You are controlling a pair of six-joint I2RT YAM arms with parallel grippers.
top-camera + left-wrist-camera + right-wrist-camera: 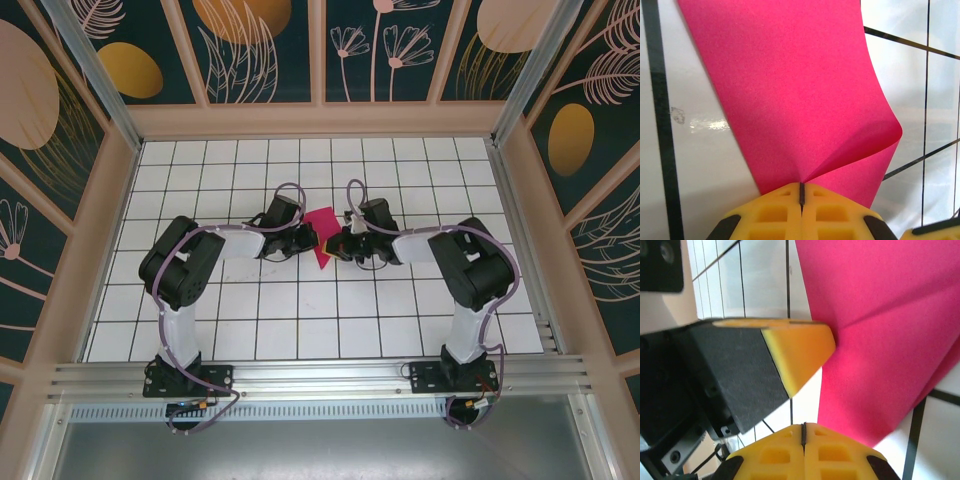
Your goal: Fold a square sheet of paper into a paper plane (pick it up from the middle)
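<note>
The square sheet of paper (322, 228) is magenta-pink and stands lifted off the white grid at the middle of the table, between the two grippers. In the left wrist view the paper (790, 90) rises from my left gripper (801, 185), whose yellow fingers are shut on its lower edge; its right side curls over into a soft fold. My right gripper (803, 426) is shut with nothing between its fingers, just above and to the right of the paper's (880, 340) lower corner. The left gripper's fingertip (797, 347) touches the sheet there. From above, the left gripper (308, 243) and right gripper (338, 245) nearly meet.
The white gridded table (300, 310) stretches out on all sides of the arms. Beige frame walls (320, 120) with patterned panels close the back and sides. An aluminium rail (320, 378) carrying both arm bases runs along the near edge.
</note>
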